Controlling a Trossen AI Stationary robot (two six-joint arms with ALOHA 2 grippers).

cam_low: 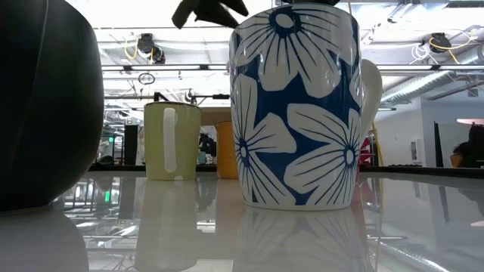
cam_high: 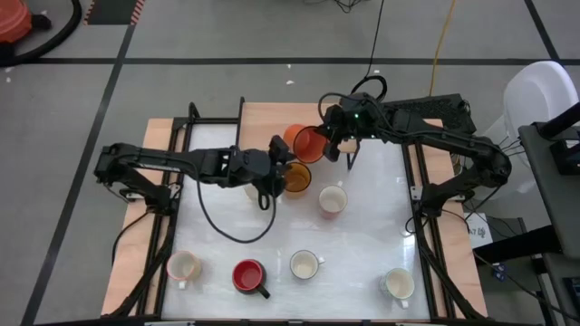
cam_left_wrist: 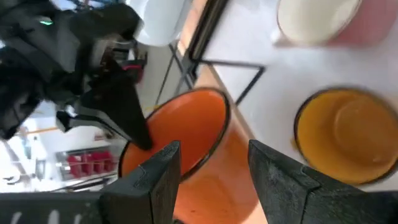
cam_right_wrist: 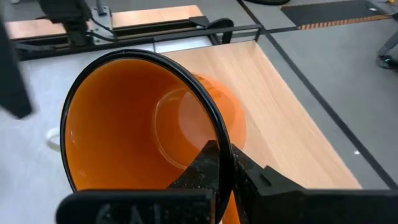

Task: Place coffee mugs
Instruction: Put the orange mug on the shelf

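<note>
While the right gripper [cam_right_wrist: 221, 168] pinches the rim of a tilted orange mug [cam_high: 308, 142] near the back of the white table [cam_high: 372, 226], the left gripper [cam_high: 277, 167] moves right beside it, fingers partly apart and empty. An amber mug [cam_high: 295, 177] sits just next to them. Six more mugs stand nearer the front.

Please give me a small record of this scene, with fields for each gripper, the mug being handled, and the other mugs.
right gripper: shut on the orange mug's rim
orange mug: held tilted, at the table's far edge
left gripper: fingers apart, beside the orange mug
amber mug: upright, next to the left gripper
near row: cream mug, red mug, two white mugs
centre: two white mugs
</note>
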